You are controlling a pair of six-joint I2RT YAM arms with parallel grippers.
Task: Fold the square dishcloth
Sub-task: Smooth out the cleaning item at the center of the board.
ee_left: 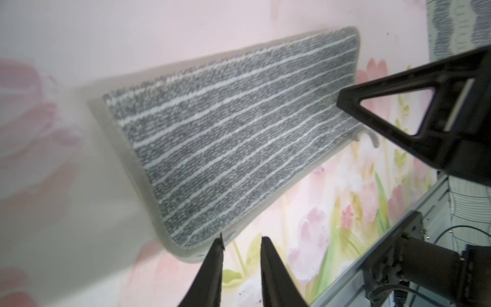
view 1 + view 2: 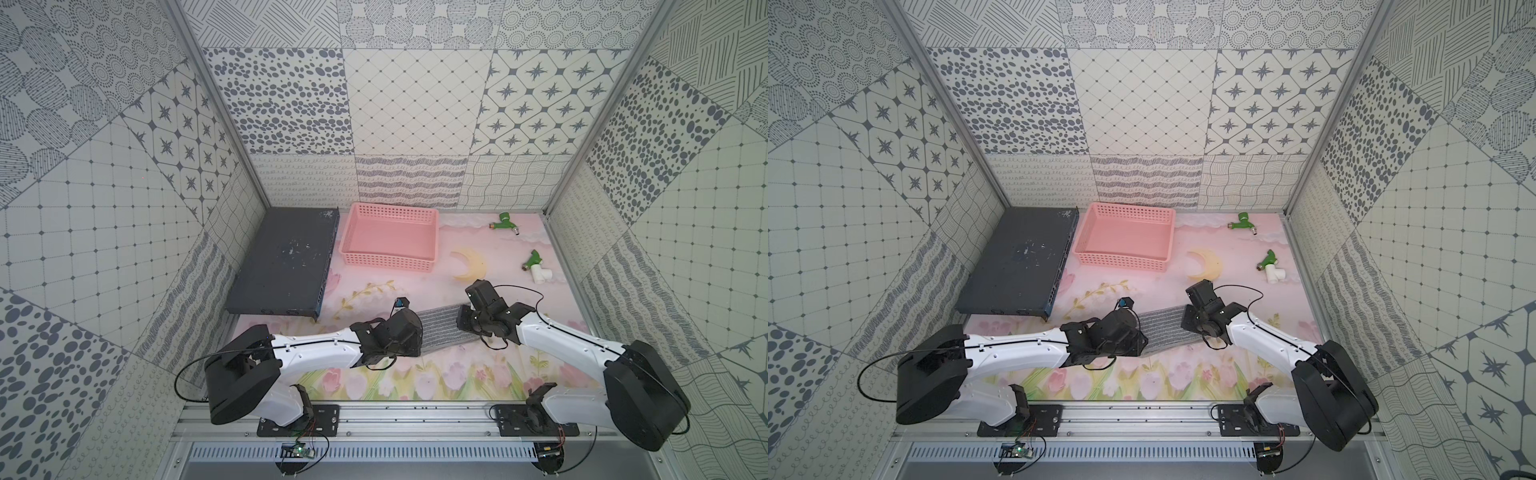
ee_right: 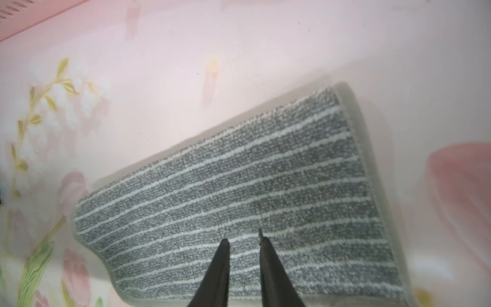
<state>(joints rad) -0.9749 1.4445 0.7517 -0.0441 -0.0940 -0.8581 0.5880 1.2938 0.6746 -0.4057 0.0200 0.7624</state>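
In both top views the square dishcloth [image 2: 441, 328] lies flat on the floral mat [image 2: 415, 386] between the arms, looks folded in half already, well apart from the pink basket [image 2: 390, 241]; left wrist view: left gripper [image 1: 241, 239] narrowly parted, empty, right at a cloth corner; right wrist view: right gripper [image 3: 243, 236] same narrow gap, empty, over the stripes; my worry: pinching only the top layer would peel the fold open.
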